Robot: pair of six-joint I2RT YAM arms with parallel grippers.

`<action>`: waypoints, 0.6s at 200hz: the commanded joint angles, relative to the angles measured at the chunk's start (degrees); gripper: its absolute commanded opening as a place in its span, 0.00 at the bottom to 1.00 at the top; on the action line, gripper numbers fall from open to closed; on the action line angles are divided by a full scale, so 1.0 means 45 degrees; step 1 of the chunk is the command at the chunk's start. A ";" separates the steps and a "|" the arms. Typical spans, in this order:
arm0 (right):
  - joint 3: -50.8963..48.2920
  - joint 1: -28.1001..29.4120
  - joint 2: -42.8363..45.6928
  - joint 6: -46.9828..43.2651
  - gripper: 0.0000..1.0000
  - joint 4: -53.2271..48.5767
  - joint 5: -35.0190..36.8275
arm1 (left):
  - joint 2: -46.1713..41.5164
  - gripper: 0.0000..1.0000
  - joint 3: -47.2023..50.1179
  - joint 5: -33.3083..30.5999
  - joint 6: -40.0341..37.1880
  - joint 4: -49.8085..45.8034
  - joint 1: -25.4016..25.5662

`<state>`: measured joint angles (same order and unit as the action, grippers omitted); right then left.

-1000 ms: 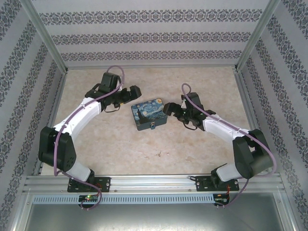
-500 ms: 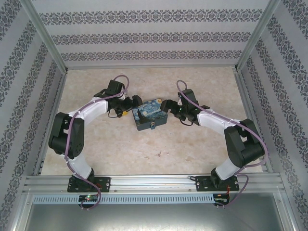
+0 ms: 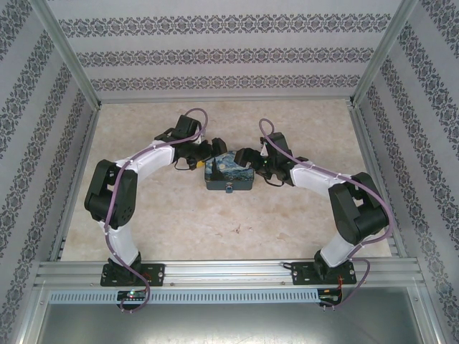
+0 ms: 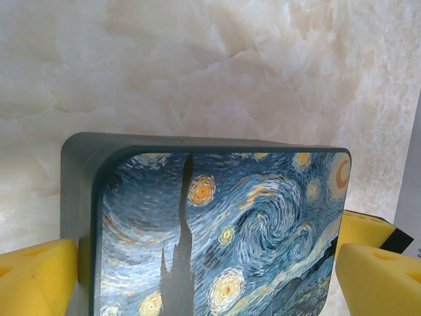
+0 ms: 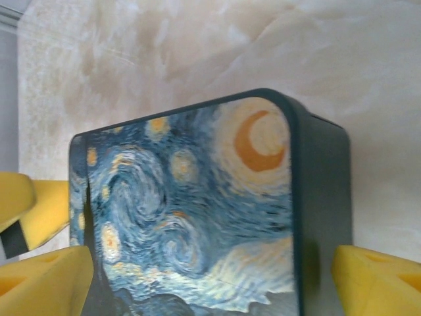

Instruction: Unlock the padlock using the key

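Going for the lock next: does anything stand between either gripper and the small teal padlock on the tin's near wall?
Only the rectangular blue Starry-Night painted tin itself. The left gripper and right gripper, both open, straddle its ends, while the small teal padlock hangs on its near wall, round the corner from both.

Overhead view: the padlock on the Starry Night tin's near wall is showing too small for its shackle or keyhole to be made out. A dull speck on the tabletop is reading too small to name.

Left wrist view: the bottom edge is cutting off the tin and the left pincer's yellow fingertips.

Right wrist view: the frame is likewise cropping the tin and the right pincer's fingertips. Whether they are touching the tin cannot be told.
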<state>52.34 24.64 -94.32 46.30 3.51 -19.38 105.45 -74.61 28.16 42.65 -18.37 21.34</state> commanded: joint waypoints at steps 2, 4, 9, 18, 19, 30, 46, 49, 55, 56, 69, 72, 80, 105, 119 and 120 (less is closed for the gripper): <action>-0.0595 0.0139 0.0435 0.0239 0.93 0.0705 -0.0586 | 0.0034 1.00 -0.0191 -0.0343 0.0296 0.0112 0.0164; -0.0644 0.0132 0.0463 0.0253 0.93 0.0739 -0.0609 | 0.0027 1.00 -0.0172 -0.0370 0.0319 0.0106 0.0190; -0.0705 0.0129 0.0505 0.0300 0.93 0.0824 -0.0675 | -0.0009 1.00 -0.0126 -0.0441 0.0367 0.0134 0.0218; -0.0789 0.0132 0.0551 0.0352 0.93 0.0967 -0.0810 | -0.0087 1.00 -0.0011 -0.0580 0.0460 0.0185 0.0290; -0.0790 0.0130 0.0551 0.0353 0.93 0.0983 -0.0830 | -0.0100 1.00 0.0003 -0.0587 0.0481 0.0200 0.0303; -0.0791 0.0111 0.0534 0.0345 0.93 0.1030 -0.1011 | -0.0234 1.00 0.0184 -0.0789 0.0592 0.0290 0.0417; -0.0705 0.0066 0.0440 0.0318 0.93 0.1017 -0.1201 | -0.0438 1.00 0.0479 -0.1039 0.0763 0.0446 0.0596; -0.0694 0.0053 0.0412 0.0309 0.93 0.1017 -0.1241 | -0.0471 1.00 0.0544 -0.1089 0.0791 0.0466 0.0627; -0.0659 0.0030 0.0378 0.0320 0.93 0.1003 -0.1305 | -0.0531 1.00 0.0658 -0.1198 0.0851 0.0514 0.0661; -0.0666 0.0011 0.0367 0.0318 0.93 0.1000 -0.1312 | -0.0546 1.00 0.0680 -0.1218 0.0862 0.0521 0.0664; -0.0598 -0.0037 0.0280 0.0311 0.93 0.0995 -0.1493 | -0.0630 1.00 0.0895 -0.1430 0.1001 0.0639 0.0685; -0.0595 -0.0050 0.0263 0.0315 0.93 0.0966 -0.1539 | -0.0639 1.00 0.0940 -0.1475 0.1040 0.0676 0.0682; -0.0600 -0.0083 0.0258 0.0279 0.93 0.0917 -0.1561 | -0.0678 1.00 0.1029 -0.1634 0.1088 0.0703 0.0677; -0.0744 -0.0231 0.0579 0.0021 0.98 0.0162 -0.0848 | -0.0858 1.00 0.1077 -0.2357 0.0984 0.0466 0.0674; -0.0872 -0.0319 0.1103 -0.0372 0.98 -0.0529 0.0033 | -0.1004 1.00 0.1055 -0.2909 0.0813 0.0244 0.0644; -0.0890 -0.0329 0.1149 -0.0389 0.98 -0.0576 0.0099 | -0.1018 1.00 0.1044 -0.2953 0.0804 0.0220 0.0646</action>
<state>49.23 24.12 -93.03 46.94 5.30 -23.55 104.05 -70.19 20.10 46.19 -17.12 23.90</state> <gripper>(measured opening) 0.980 0.996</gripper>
